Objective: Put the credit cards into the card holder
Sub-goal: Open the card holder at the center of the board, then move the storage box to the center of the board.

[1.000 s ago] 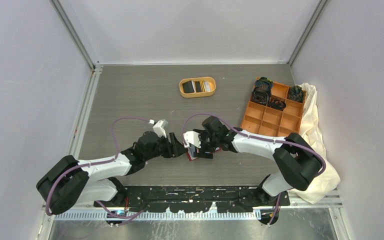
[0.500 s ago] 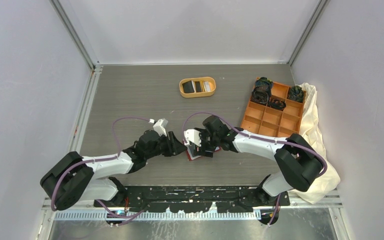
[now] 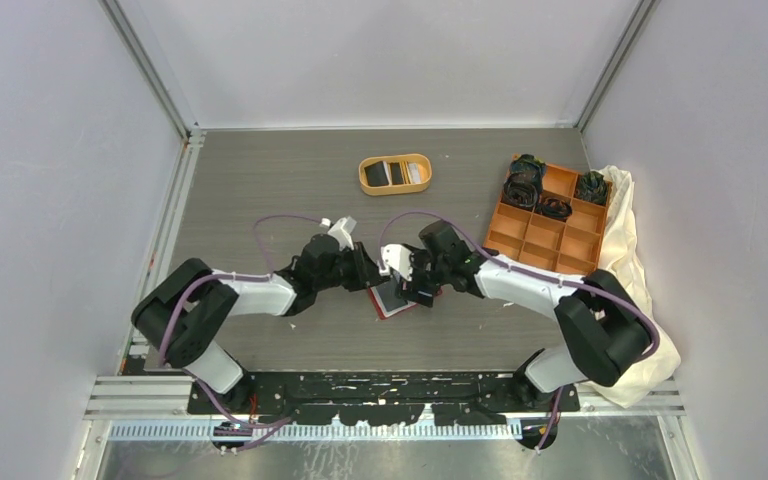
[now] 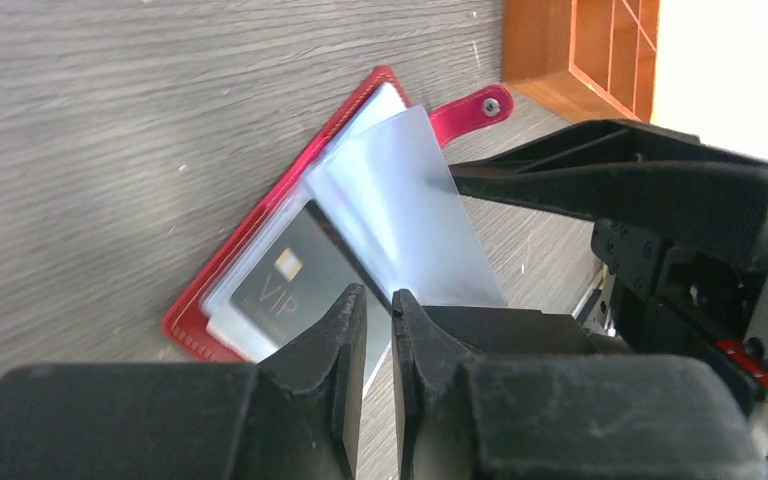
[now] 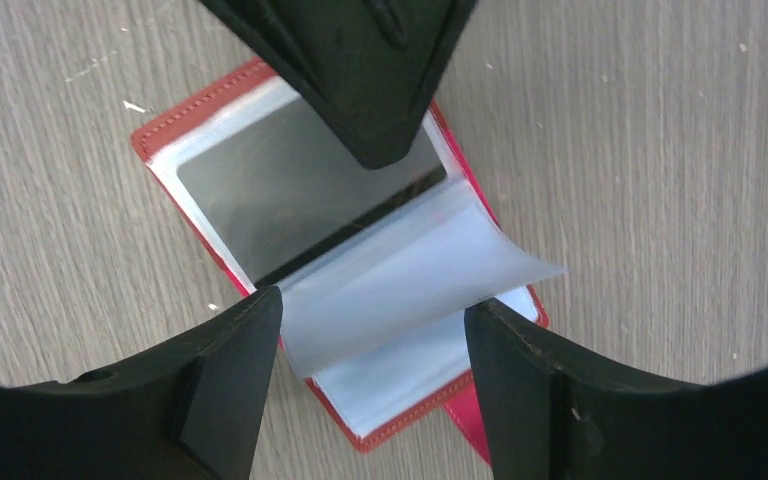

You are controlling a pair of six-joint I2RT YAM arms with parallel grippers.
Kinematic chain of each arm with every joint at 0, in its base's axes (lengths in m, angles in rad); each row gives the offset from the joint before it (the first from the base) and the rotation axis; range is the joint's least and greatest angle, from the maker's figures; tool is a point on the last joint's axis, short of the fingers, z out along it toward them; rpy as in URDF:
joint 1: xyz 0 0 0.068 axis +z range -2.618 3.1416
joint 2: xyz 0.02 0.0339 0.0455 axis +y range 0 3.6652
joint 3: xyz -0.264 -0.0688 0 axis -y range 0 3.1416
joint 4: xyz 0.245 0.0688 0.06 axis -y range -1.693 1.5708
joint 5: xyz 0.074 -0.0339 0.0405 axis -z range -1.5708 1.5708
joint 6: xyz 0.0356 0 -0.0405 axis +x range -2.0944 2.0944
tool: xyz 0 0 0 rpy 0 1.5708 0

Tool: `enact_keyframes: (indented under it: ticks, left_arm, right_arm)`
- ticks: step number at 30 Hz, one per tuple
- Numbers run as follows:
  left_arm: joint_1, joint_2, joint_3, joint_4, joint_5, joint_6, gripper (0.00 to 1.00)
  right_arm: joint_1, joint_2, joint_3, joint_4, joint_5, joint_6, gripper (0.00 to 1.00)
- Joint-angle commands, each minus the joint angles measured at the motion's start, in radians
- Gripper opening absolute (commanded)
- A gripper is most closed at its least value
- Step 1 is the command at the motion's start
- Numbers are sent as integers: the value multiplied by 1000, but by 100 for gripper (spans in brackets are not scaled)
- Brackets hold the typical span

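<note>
Grey table (image 3: 260, 180) — left gripper (image 4: 378, 296) shut, empty, above a black card (image 4: 280, 280) in the wallet (image 4: 182, 328); right gripper (image 5: 372, 305) wide, empty — push home next.

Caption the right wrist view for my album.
Open red card holder between the right gripper's spread fingers, dark card inside.
</note>
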State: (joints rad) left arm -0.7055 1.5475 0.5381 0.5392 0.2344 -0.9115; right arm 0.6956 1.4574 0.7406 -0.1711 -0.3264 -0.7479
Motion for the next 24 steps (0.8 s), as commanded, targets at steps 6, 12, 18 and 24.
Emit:
enact_keyframes:
  ticks: [6, 12, 18, 24]
  left_arm:
    - [0, 215, 131, 201, 174, -73, 16]
    - [-11, 249, 177, 137, 166, -36, 16]
    - [-11, 103, 166, -26, 30, 115, 17]
    - [3, -213, 187, -310, -195, 421, 39]
  right_arm:
    - [-211, -94, 83, -136, -233, 60, 77]
    - [-328, -93, 129, -171, -361, 168, 77]
    - [-396, -37, 209, -209, -477, 359, 66]
    - [-401, -99, 307, -253, -239, 336, 77]
